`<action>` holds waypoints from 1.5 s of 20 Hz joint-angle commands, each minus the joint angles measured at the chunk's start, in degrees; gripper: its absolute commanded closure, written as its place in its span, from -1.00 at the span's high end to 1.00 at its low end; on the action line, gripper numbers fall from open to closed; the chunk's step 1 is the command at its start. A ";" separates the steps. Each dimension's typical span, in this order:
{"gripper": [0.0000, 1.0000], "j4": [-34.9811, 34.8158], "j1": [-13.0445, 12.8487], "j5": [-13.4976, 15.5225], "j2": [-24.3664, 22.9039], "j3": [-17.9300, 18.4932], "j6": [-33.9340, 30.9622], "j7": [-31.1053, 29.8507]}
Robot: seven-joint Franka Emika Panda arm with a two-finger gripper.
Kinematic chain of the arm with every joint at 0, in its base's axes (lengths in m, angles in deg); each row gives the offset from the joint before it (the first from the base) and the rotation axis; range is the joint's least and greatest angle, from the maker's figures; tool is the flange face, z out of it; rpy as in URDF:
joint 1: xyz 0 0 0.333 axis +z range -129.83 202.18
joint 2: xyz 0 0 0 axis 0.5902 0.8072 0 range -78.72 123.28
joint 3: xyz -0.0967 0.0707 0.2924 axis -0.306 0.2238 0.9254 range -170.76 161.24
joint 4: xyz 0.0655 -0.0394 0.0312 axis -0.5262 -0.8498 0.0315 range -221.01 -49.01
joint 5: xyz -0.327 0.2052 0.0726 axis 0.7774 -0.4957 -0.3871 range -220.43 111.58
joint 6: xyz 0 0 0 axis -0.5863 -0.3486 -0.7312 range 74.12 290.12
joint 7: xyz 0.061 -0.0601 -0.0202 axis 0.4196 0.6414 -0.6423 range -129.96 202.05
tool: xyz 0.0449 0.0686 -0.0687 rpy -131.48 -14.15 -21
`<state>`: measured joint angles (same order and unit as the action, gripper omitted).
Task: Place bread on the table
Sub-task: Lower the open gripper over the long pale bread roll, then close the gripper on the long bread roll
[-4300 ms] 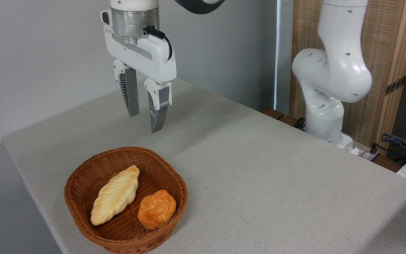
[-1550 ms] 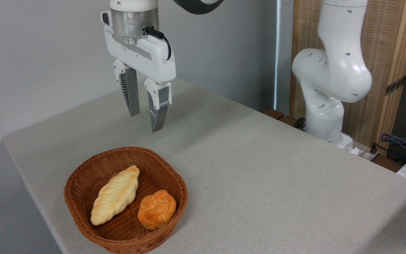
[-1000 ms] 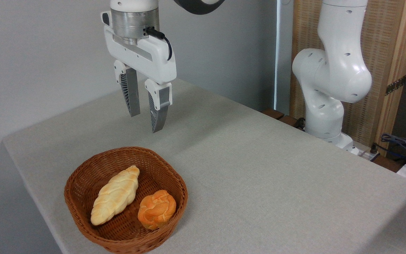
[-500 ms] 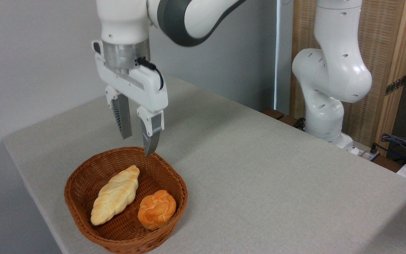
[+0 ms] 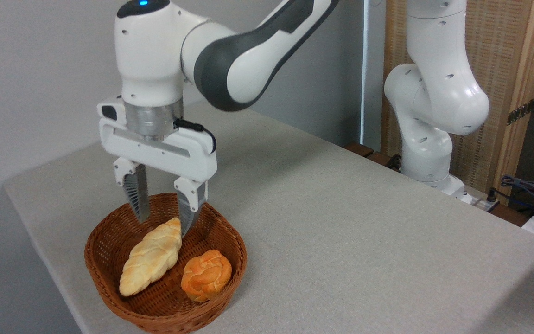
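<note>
We cannot see the near rim of the wicker basket [image 5: 109, 283] whole: the bottom edge cuts it off. The bread [image 5: 152, 256] and the orange bun [image 5: 206, 274] hide the basket floor beneath them. Right of the basket, the table [image 5: 341, 232] runs out of view at the bottom and right edges. The arm's [image 5: 244, 51] upper links leave the top edge.

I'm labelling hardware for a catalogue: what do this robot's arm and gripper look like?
The arm is glossy white with rounded joints, a dark grey band at the elbow-like joint and a small blue light on top. A ribbed silver metal collar joins it to the gripper, whose white bar-shaped body carries a looped black cable and two tapering grey fingers with ridged faces.
</note>
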<state>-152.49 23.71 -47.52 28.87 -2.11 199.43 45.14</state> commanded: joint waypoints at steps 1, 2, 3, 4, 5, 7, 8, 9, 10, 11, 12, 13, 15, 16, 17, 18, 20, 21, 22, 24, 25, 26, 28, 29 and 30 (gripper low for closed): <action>1.00 -0.18 -0.46 1.27 2.01 0.25 3.39 -3.03; 1.00 -0.18 -0.46 1.27 2.37 0.17 3.57 -3.03; 1.00 -0.18 -0.46 1.18 2.72 0.08 4.27 -2.86; 1.00 -0.18 -0.46 1.18 3.16 -0.01 4.88 -2.68; 1.00 -0.18 -0.46 1.18 3.51 -0.01 5.15 -2.68; 1.00 -0.10 -0.63 1.18 4.12 -0.10 5.94 -2.85; 1.00 -0.10 -0.72 1.18 4.30 -0.10 6.73 -2.94; 1.00 -0.10 -0.81 1.18 4.39 -0.18 6.99 -2.94; 1.00 -0.10 -0.89 1.18 4.74 -0.18 7.08 -2.94; 1.00 -0.10 -0.90 1.18 4.92 -0.27 7.26 -2.94; 1.00 -0.10 -0.98 0.92 5.18 -0.27 7.26 -2.94; 1.00 -0.10 -0.98 0.83 5.27 -0.27 7.26 -2.94; 1.00 -0.10 -0.98 0.65 5.27 -0.27 7.17 -2.59; 1.00 -0.18 -1.07 0.65 5.27 -0.36 7.09 -2.68; 0.95 -0.18 -1.07 0.65 5.44 -0.36 7.00 -3.03; 0.83 -0.18 -1.16 0.65 5.45 -0.36 6.91 -2.77; 0.40 -0.18 -1.42 0.57 5.45 -0.36 6.56 -2.24; 0.21 -0.18 -1.42 0.57 5.45 -0.36 6.56 -2.33; 0.11 -0.18 -1.42 0.57 5.45 -0.36 6.47 -2.41; 0.06 -0.18 -1.51 0.57 5.45 -0.36 6.03 -2.50; 0.06 -0.18 -1.51 0.57 5.45 -0.36 5.86 -2.41; 0.06 -0.18 -1.51 0.57 5.45 -0.36 5.85 -2.33; 0.07 -0.18 -1.51 0.57 5.45 -0.36 5.85 -2.41; 0.07 -0.18 -1.51 0.57 5.45 -0.36 5.85 -2.33; 0.07 -0.18 -1.51 0.57 5.45 -0.36 5.85 -2.41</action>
<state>-152.49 22.62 -47.25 34.27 -2.58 205.17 42.90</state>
